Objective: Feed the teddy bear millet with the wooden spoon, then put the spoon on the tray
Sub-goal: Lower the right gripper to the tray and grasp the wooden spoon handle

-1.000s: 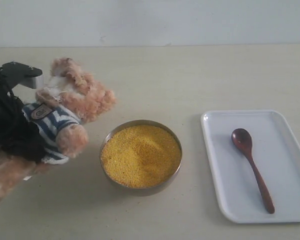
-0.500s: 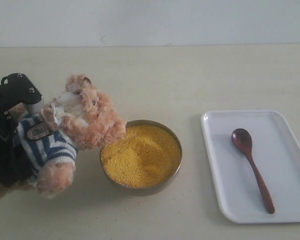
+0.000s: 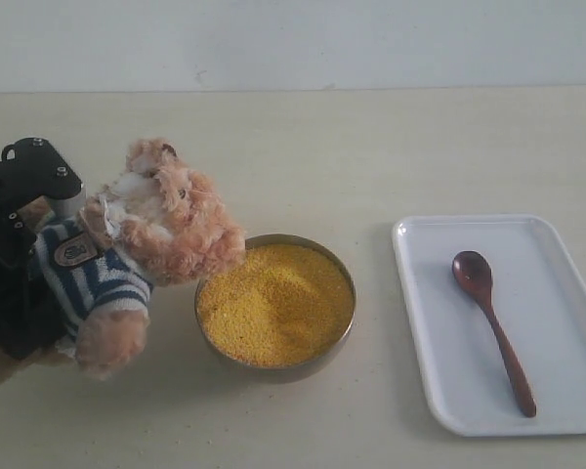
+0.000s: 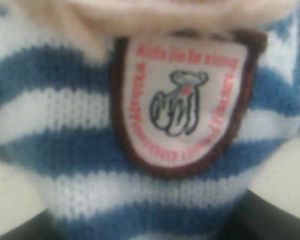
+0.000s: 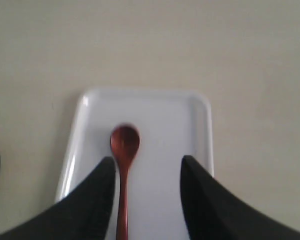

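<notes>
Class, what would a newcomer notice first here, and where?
The teddy bear at the left, head leaning to the rim of the metal bowl. Then the bright yellow millet filling that bowl in the middle, and the wooden spoon lying on the white tray at the right.

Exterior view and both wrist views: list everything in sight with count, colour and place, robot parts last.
bear: one, tan with a navy-and-white striped shirt, left of the bowl, muzzle at its rim
bowl: one, metal, middle of the table
millet: one mound, yellow, filling the bowl
tray: one, white, right of the bowl
spoon: one, dark reddish-brown, lying on the tray
table: one, beige, under everything
wall: one, white, behind the table
left gripper: one, black, far left, holding the bear round its body from the chest side
right gripper: one, black, open above the tray, spoon handle close by one finger
</notes>
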### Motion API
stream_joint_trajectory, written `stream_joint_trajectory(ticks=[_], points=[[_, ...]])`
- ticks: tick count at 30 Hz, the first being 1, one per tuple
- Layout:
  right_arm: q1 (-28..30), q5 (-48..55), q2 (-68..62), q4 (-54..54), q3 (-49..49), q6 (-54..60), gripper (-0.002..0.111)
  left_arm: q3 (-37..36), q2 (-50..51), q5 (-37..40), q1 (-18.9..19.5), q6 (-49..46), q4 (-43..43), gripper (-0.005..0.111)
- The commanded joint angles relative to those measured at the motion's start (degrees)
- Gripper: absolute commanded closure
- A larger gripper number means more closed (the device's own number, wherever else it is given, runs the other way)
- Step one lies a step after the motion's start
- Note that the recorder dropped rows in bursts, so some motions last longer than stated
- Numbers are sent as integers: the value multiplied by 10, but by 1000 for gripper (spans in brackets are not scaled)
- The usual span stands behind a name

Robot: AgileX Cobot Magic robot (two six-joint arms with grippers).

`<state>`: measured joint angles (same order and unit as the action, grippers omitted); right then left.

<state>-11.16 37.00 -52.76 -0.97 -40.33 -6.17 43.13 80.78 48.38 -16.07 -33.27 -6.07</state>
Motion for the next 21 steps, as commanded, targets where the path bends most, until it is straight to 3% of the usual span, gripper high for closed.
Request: stream_joint_trajectory(ticks=[1,8,14,21], points=[[-41,134,-151,15,-43,35,56,0,-7,-11,-5,5,1,103],[-101,85,-296,15,-43,28,54,0,-7,-11,-5,5,1,103],[-101,26,-361,16,-29,22,54,0,-7,-11,-5,5,-1,103],[-101,-151,-389,16,57,-1,54,0,-7,-12,-5,5,-5,103]])
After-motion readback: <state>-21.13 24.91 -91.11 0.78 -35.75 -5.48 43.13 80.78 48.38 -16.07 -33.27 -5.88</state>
